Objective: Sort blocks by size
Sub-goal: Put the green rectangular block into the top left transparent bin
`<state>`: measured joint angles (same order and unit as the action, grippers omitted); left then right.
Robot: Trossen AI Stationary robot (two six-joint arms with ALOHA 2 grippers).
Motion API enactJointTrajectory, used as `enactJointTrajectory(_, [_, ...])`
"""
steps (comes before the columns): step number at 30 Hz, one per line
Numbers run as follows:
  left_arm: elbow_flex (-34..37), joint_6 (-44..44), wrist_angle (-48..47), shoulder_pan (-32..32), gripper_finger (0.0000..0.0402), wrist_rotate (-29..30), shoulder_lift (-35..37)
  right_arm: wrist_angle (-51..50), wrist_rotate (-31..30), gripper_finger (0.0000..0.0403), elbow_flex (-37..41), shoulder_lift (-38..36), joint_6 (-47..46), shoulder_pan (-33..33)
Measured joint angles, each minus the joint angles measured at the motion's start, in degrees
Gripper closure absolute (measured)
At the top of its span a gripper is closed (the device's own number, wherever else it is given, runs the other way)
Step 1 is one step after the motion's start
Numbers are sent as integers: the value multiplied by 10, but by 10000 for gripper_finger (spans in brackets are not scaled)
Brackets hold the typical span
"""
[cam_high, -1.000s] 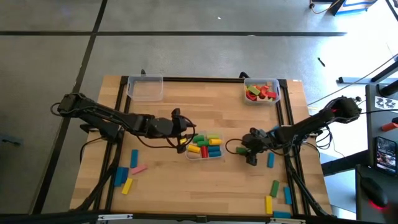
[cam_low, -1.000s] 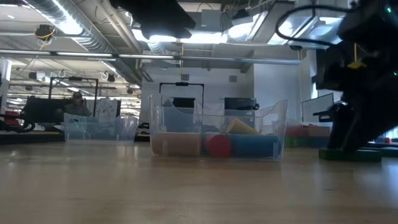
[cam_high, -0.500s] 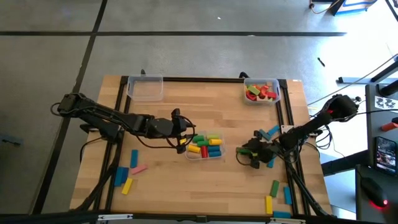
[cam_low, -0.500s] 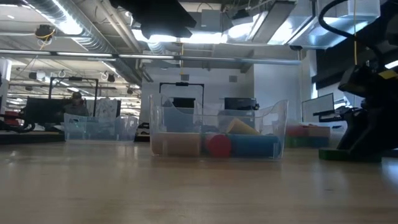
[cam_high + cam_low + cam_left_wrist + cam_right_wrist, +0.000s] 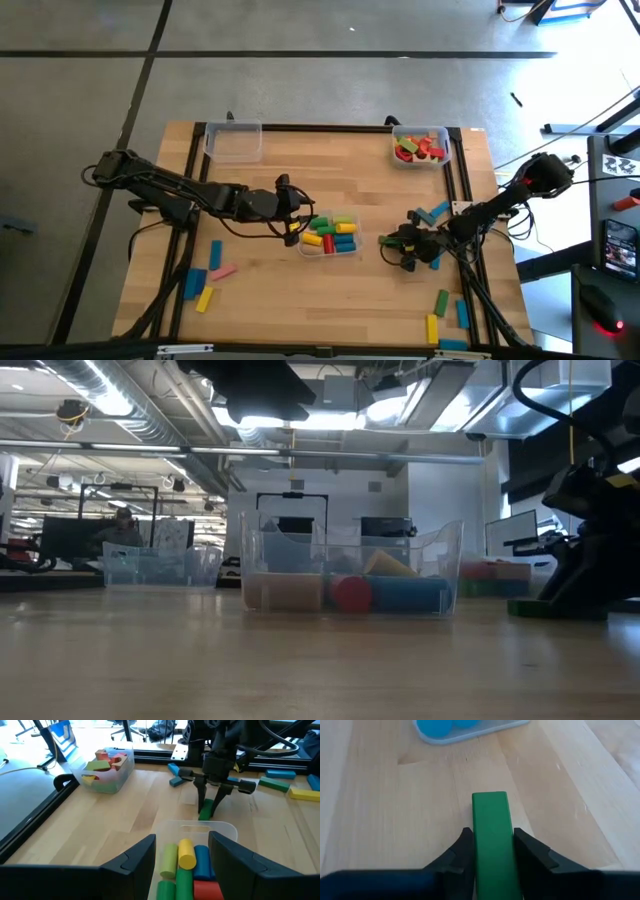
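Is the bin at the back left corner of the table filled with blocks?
No, the back left bin looks empty; blocks fill the back right bin.

Grey concrete floor (image 5: 330, 85) crossed by dark seam lines surrounds the wooden table (image 5: 300, 290). Behind it: exposed ceiling ducting (image 5: 120, 405), bright overhead lighting (image 5: 300, 420), office chairs (image 5: 122, 726).

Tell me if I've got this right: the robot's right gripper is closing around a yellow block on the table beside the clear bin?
Not quite: the block between the right gripper's fingers is green, not yellow, as the right wrist view shows. The rest stands: it lies on the table beside the clear bin.
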<state>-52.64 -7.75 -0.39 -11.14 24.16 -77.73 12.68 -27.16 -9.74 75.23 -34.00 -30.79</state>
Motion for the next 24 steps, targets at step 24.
enactJointTrajectory(24, [-1,13,55,-20,227,0,-40,-177,-3,292,-195,-67,122,1])
